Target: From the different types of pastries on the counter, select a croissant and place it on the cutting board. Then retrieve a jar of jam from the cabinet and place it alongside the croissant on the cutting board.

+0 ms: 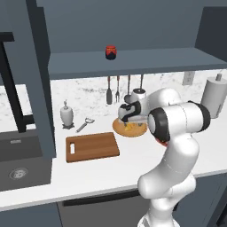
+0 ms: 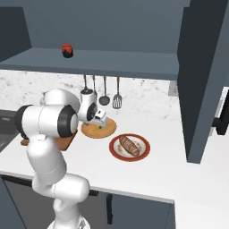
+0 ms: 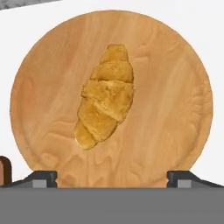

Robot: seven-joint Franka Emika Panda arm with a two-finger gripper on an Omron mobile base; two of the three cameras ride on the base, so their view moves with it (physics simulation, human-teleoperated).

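The golden-yellow croissant [image 3: 105,103] lies in the middle of a round tan plate [image 3: 183,65] on the white counter [image 3: 210,26]. My gripper [image 3: 113,178] hangs just above it, open, with its fingertips [image 3: 43,177] spread wide and nothing between them. From the base, the gripper [image 1: 128,119] [image 2: 97,122] points down over that plate [image 1: 133,131] [image 2: 105,132]. The brown cutting board [image 1: 92,147] lies to the plate's left. The red jar of jam [image 1: 111,52] [image 2: 67,50] stands on the cabinet shelf [image 1: 146,62]. The brown elongated pastry [image 2: 129,146] rests on a red-rimmed plate [image 2: 144,153].
Utensils [image 1: 117,88] hang on the back wall behind the plate. A white dispenser [image 1: 66,114] and a bottle opener [image 1: 84,125] sit behind the board. The sink [image 1: 17,170] is at far left and a paper towel roll [image 1: 216,95] at far right.
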